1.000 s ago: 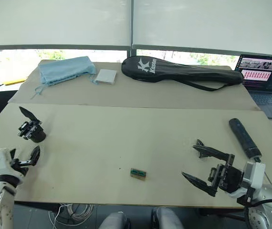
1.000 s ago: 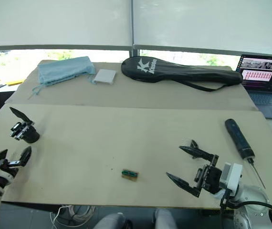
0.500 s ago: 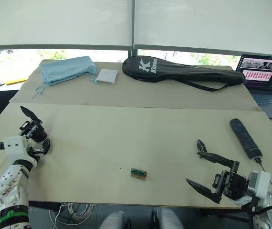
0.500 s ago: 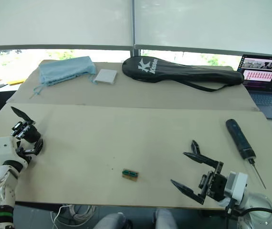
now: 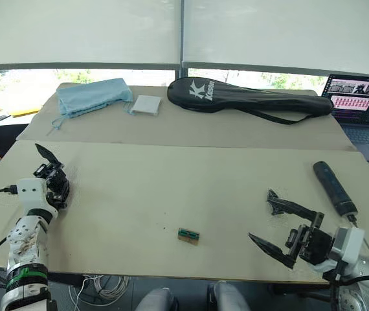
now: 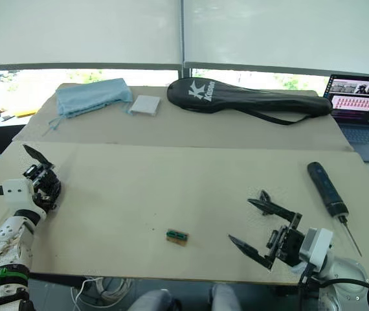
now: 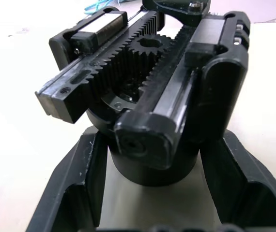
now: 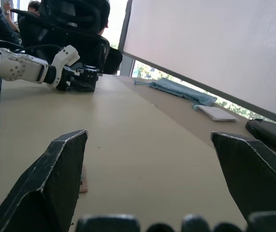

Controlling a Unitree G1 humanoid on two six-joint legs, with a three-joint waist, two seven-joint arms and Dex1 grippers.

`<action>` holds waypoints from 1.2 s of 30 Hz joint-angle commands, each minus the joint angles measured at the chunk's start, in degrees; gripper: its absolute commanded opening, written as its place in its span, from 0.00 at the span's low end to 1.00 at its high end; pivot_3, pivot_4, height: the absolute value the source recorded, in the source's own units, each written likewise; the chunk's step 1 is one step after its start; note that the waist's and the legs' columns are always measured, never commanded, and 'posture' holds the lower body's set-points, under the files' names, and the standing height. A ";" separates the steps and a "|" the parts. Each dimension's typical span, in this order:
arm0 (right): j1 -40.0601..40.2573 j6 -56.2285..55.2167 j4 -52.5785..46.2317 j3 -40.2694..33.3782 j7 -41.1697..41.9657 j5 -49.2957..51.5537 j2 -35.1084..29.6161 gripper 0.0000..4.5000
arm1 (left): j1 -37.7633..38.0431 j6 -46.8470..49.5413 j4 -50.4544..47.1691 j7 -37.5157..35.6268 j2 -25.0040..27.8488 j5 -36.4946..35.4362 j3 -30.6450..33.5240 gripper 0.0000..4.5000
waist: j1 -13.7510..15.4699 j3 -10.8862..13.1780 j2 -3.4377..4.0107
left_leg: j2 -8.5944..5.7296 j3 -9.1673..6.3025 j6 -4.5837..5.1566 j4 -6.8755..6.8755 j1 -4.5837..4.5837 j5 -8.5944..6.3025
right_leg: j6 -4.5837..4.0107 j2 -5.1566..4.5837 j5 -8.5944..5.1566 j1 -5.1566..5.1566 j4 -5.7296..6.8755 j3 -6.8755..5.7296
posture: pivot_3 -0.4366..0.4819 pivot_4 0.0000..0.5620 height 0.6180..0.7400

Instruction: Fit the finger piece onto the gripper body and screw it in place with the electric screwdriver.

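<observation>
The gripper body point(image 5: 50, 175), a stubby black block with one pointed finger sticking up, stands at the table's left edge. My left gripper point(image 5: 56, 189) is closing, and its fingers point(image 7: 80, 188) straddle the body's round base point(image 7: 152, 166), with a sliver of table showing on one side. The finger piece point(image 5: 272, 194) lies at the front right, partly hidden behind my right gripper point(image 5: 259, 220). That gripper hovers open and holds nothing. The electric screwdriver point(image 5: 332, 186) lies to its right, near the table's right edge.
A small green-and-tan block point(image 5: 188, 235) lies front centre. On the rear table are a black racket bag point(image 5: 249, 97), a blue cloth point(image 5: 90, 96) and a white pad point(image 5: 145, 103). A laptop point(image 5: 359, 103) stands far right. A seated person point(image 8: 75, 14) is beyond the table.
My left arm has swung forward from the table's front edge, so its fingers now stand around the gripper body. The right gripper has shifted slightly and stayed open.
</observation>
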 commanded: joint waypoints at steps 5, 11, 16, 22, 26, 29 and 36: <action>-0.19 -0.80 -0.81 -0.90 -0.80 0.01 -0.94 1.00 | 0.39 -5.85 1.52 -3.02 -1.29 -4.17 2.68 0.51 | -0.25 -0.06 0.12 | 0.01 0.01 0.00 0.00 0.03 0.01 | 0.00 0.00 0.00 0.01 0.01 0.01 | 0.48 0.27 1.00; -0.20 -0.92 -0.48 -0.73 -0.67 -0.34 -1.33 1.00 | 1.97 -8.24 -5.96 -7.86 -4.14 -8.26 2.82 0.51 | 0.16 0.06 -0.09 | -0.02 0.00 0.05 0.03 -0.03 -0.02 | 0.02 -0.06 0.01 0.03 -0.06 -0.04 | 0.48 0.27 1.00; 0.73 -0.07 -1.72 -1.51 -1.38 -0.17 -2.22 1.00 | 4.56 -3.55 -19.54 -8.66 -6.79 -8.96 -1.03 0.51 | 0.48 0.29 -0.50 | -0.02 -0.02 0.07 0.06 -0.22 -0.04 | 0.03 -0.06 0.02 -0.11 -0.08 -0.06 | 0.48 0.27 1.00; 2.11 2.56 -5.11 -2.90 -3.64 0.67 -4.14 1.00 | 6.00 4.19 -33.05 -11.04 -7.51 -6.65 -11.03 0.51 | 0.43 0.35 -0.59 | -0.02 -0.03 0.07 0.17 -0.46 -0.03 | 0.03 -0.05 0.03 -0.34 -0.05 -0.06 | 0.48 0.27 1.00; 3.57 4.16 -7.36 -3.55 -5.29 0.75 -4.82 1.00 | 5.34 4.68 -36.41 -15.26 -8.52 -4.46 -18.66 0.51 | 0.48 0.35 -0.57 | -0.02 -0.02 0.07 0.16 -0.46 -0.03 | 0.03 -0.04 0.02 -0.34 -0.05 -0.05 | 0.48 0.27 1.00; 4.04 4.63 -8.47 -3.46 -5.93 0.36 -4.90 1.00 | 5.00 2.78 -35.91 -18.67 -8.97 -3.18 -22.43 0.51 | -0.07 0.36 -0.57 | -0.01 -0.01 0.07 0.14 -0.46 -0.01 | 0.02 0.00 0.02 -0.39 -0.04 -0.02 | 0.48 0.27 1.00; 6.68 6.47 -12.58 -5.17 -8.01 0.30 -5.70 1.00 | 4.37 1.41 -34.65 -22.07 -10.72 1.33 -29.93 0.51 | -0.14 0.42 -0.47 | -0.01 -0.01 0.07 0.11 -0.47 0.06 | 0.00 -0.02 0.03 -0.43 -0.02 0.01 | 0.48 0.27 1.00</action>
